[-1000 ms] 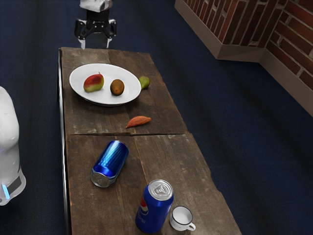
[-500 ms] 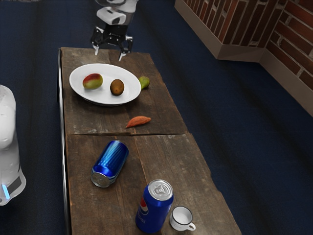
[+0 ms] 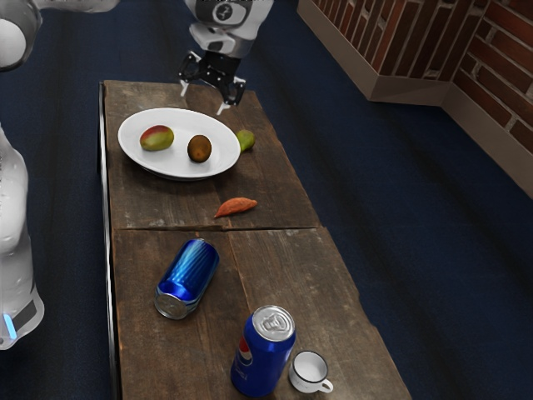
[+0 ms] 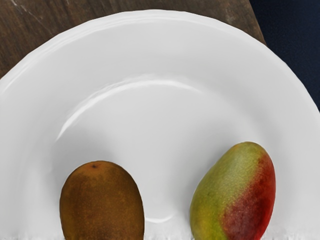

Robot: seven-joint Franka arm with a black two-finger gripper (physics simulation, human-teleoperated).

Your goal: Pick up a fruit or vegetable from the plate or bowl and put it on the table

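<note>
My fingers (image 3: 223, 108) are standing apart, holding nothing; mango (image 3: 156, 138) and brown fruit (image 3: 199, 149) are both lying on the plate (image 3: 180, 124); by my reckoning, grasp, lift and placing on the surface (image 3: 162, 200) are all still waiting

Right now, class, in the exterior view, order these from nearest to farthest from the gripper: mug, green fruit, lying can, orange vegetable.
1. Green fruit, beside the plate.
2. Orange vegetable, on the table.
3. Lying can, exterior view's left.
4. Mug, beside standing can.
</note>
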